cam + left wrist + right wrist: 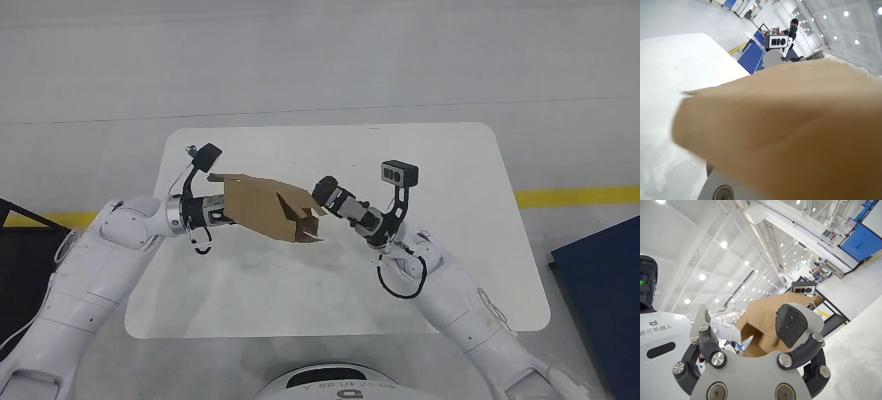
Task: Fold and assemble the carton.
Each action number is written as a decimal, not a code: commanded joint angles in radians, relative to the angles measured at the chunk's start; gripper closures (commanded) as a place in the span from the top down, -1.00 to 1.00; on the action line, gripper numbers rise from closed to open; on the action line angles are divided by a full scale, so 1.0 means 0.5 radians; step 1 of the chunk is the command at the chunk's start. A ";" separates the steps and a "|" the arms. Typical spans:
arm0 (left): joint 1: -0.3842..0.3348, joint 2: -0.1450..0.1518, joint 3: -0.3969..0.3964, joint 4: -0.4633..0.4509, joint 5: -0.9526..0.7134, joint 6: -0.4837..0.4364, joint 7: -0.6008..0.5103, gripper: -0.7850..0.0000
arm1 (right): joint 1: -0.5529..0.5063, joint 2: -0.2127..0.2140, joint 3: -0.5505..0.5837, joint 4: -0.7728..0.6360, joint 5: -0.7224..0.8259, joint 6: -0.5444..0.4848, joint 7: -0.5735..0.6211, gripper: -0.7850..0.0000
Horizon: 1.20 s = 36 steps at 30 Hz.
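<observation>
Our carton (262,205) spans claw to claw, its flapped end inside the wide-apart right claw (322,192), its far end at the left claw (218,207), which is shut on it.

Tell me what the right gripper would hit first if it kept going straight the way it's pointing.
Most likely the carton. Its open, flapped end sits just ahead of the right gripper, between the spread jaws. How close it is is hard to judge.
</observation>
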 commanded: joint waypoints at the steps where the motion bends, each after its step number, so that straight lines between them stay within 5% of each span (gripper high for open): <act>1: -0.019 0.003 0.020 -0.002 0.038 -0.009 0.009 -1.00 | 0.001 0.008 0.013 -0.018 0.007 0.035 0.040 1.00; 11: -0.083 -0.001 0.045 0.056 0.264 -0.066 0.128 -1.00 | -0.071 0.053 0.262 -0.096 -0.174 0.076 -0.043 1.00; 19: -0.101 -0.021 0.012 0.011 0.456 -0.041 0.352 -1.00 | -0.303 0.066 0.710 -0.338 -0.988 0.340 -0.759 1.00; 26: -0.190 -0.033 -0.025 -0.113 0.693 -0.112 0.405 -1.00 | -0.321 0.053 0.722 -0.430 -1.546 0.773 -0.945 1.00; 36: -0.214 -0.036 -0.070 -0.142 0.855 -0.048 0.490 -1.00 | -0.316 0.052 0.726 -0.446 -1.568 0.794 -0.971 1.00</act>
